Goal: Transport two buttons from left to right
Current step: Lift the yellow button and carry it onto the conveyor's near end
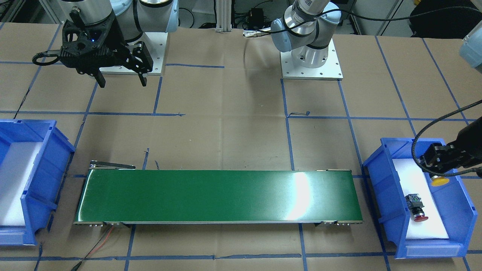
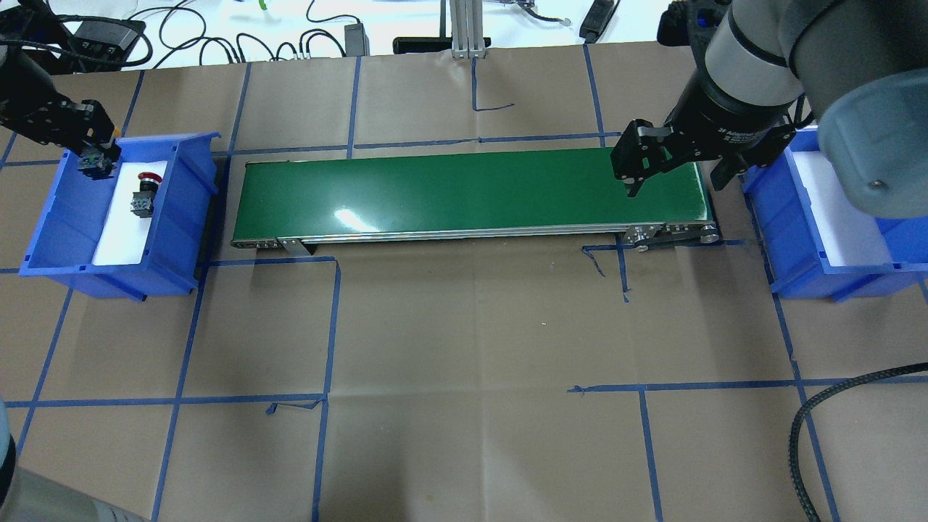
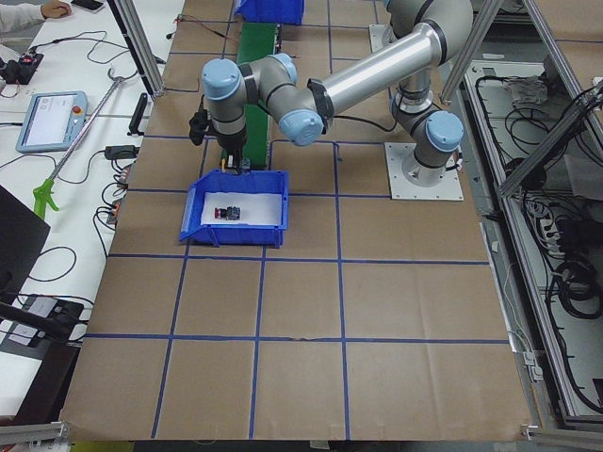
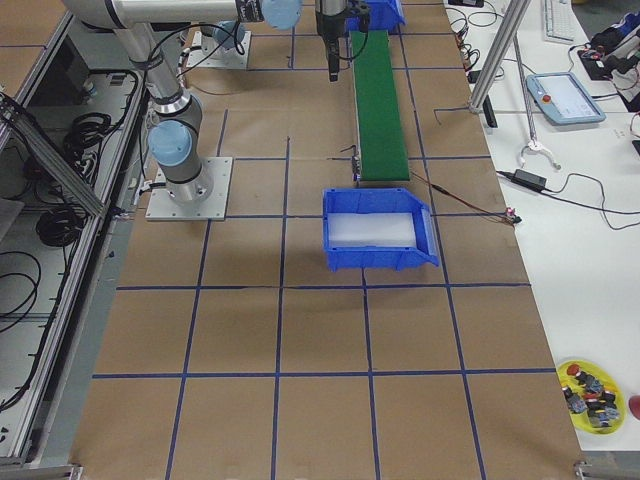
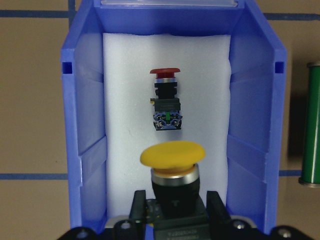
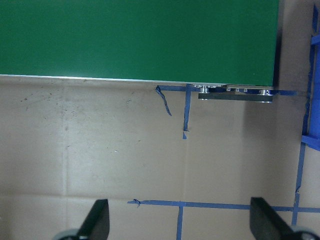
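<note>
My left gripper (image 5: 175, 207) is shut on the black collar of the yellow-capped button (image 5: 172, 159) and holds it over the white foam of the left blue bin (image 5: 85, 125). It also shows in the front view (image 1: 438, 162) with the yellow cap (image 1: 440, 181) below it. The red-capped button (image 5: 166, 100) lies on its side on the foam, apart from the gripper; it also shows in the front view (image 1: 416, 207) and the overhead view (image 2: 143, 194). My right gripper (image 2: 674, 185) is open and empty above the bare table beside the green conveyor belt (image 2: 464, 192).
The right blue bin (image 2: 790, 217) with white foam stands just past the belt's right end and holds nothing that I can see. The left bin's walls (image 1: 380, 180) rise around the held button. Brown paper with blue tape lines covers the table (image 2: 464, 348).
</note>
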`<action>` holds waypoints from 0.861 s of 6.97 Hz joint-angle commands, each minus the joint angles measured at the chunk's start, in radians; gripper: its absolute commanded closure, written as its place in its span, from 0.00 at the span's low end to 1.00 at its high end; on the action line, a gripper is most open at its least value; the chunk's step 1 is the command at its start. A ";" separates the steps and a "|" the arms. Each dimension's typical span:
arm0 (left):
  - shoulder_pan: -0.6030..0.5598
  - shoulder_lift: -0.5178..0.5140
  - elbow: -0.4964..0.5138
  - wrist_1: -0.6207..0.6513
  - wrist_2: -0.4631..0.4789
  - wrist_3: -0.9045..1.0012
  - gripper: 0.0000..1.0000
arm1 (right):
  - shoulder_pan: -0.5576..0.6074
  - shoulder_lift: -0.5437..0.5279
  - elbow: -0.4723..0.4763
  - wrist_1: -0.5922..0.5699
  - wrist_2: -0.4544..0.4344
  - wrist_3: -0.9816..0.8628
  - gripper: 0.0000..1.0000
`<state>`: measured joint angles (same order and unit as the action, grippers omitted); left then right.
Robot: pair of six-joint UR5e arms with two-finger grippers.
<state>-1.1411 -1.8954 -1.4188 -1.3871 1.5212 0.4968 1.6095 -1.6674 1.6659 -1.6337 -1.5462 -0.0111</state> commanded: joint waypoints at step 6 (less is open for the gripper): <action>-0.335 -0.085 -0.182 0.266 0.022 -0.360 0.98 | -0.005 0.002 0.000 -0.001 0.001 -0.001 0.00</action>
<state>-1.4653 -1.9572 -1.5368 -1.2281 1.5420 0.1585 1.6072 -1.6605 1.6697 -1.6330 -1.5459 -0.0121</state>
